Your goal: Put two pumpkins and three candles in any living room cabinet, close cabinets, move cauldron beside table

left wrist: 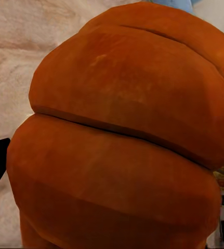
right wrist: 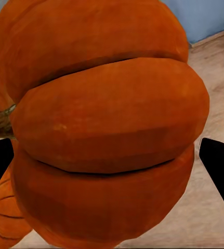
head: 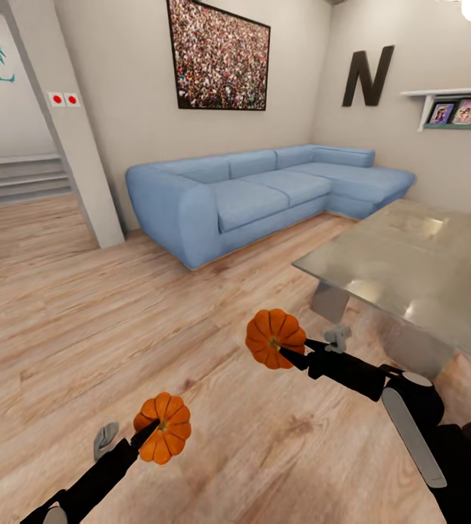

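Carrying step, by the look of it: both pumpkins up off the floor, cabinet nowhere in sight. Left claw (head: 150,431) clamped on one pumpkin (head: 164,428) at 7 o'clock in the head view, held over bare wood floor (head: 82,313). Right claw (head: 287,354) clamped on the other pumpkin (head: 275,338) near centre, toward 5 o'clock. Up close at each wrist, orange ribs (left wrist: 127,135) pressed tight between dark fingers (right wrist: 218,166), stem off to one side at the right wrist.

Next, probably: turning the base to find the low brown cabinet, then opening a drawer. Awkward with both claws full, so likely setting one pumpkin down first or nudging the front with a wrist.

Edges and room: glass surface (head: 410,262) at 3 o'clock, its near corner just beside the right pumpkin, worth swinging wide. Blue sofa (head: 257,189) at 12 to 1 o'clock, well apart. Pillar (head: 75,145) at 10 o'clock, steps (head: 17,178) beyond. Widest open floor from 8 to 11 o'clock.
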